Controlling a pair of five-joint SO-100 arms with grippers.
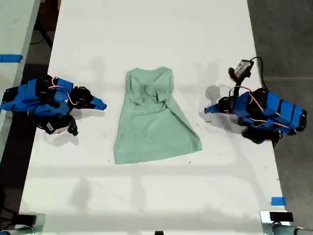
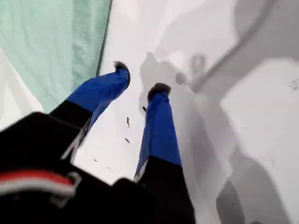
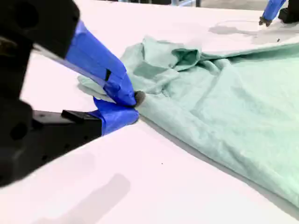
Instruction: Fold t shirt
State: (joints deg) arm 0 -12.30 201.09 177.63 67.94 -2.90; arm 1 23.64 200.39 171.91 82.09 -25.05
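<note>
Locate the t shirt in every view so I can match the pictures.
Exterior view: the t shirt lies mid-table between the two arms.
First wrist view: its edge lies beyond my first gripper.
Second wrist view: its crumpled end lies by my second gripper.
Shared landmark: the white table.

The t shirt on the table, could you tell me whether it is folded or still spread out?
Partly folded: the t shirt lies narrow, sleeves tucked in and bunched near the collar, hem wider, not yet folded lengthwise.

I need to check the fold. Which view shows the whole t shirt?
The exterior view: the whole t shirt lies flat in it. The first wrist view catches only an edge strip; the second wrist view shows its wrinkled end close up.
</note>
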